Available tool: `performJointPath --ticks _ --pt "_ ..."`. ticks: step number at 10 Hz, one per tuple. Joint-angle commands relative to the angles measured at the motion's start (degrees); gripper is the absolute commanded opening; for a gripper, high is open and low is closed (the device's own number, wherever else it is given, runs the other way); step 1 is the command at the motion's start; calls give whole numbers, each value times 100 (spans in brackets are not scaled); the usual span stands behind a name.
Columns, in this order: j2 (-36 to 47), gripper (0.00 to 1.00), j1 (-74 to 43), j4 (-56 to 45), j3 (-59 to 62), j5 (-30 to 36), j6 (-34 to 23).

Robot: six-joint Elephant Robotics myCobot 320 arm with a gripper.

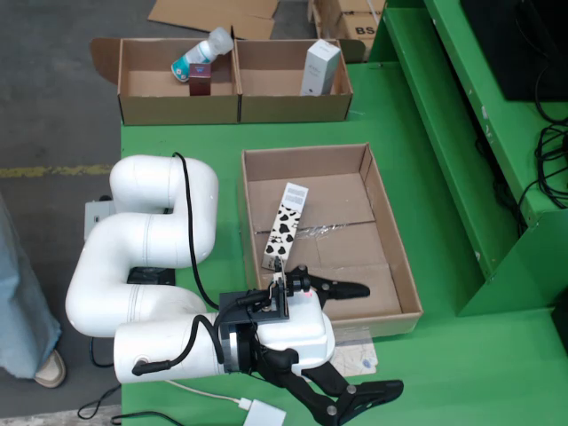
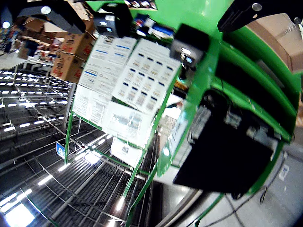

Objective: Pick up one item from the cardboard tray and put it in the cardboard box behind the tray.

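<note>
The cardboard tray [image 1: 391,232] lies in the middle of the green table. A slim black-and-white cow-patterned carton [image 1: 284,227] lies in it, leaning toward its left wall. My gripper [image 1: 367,339] hangs at the tray's near left corner, turned sideways and open. One black finger [image 1: 348,289] reaches over the tray's front floor; the other sits outside, near the table's front edge. Nothing is between them. Behind the tray stand two cardboard boxes [image 1: 238,107] side by side. The gripper view faces up at shelves and ceiling, with the gripper [image 2: 156,21] open.
The left rear box holds a tilted bottle [image 1: 203,48] and a dark red item [image 1: 199,82]; the right one holds an upright white carton [image 1: 319,67]. A printed sheet [image 1: 359,357] lies under the gripper. Green shelving [image 1: 461,133] borders the right side. The arm's white base [image 1: 151,257] stands left of the tray.
</note>
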Motion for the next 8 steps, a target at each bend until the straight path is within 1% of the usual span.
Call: performJointPath --ticks 1,3,5,6,8 --pt "-160 100 -37 -51 -114 -6374 -2" --pt "-160 100 -37 -51 -114 -6374 -508" --pt "-160 100 -37 -51 -114 -6373 -272" --pt "-160 100 -37 -51 -114 -6374 -396" --pt "-160 100 -37 -51 -114 -6374 -308"
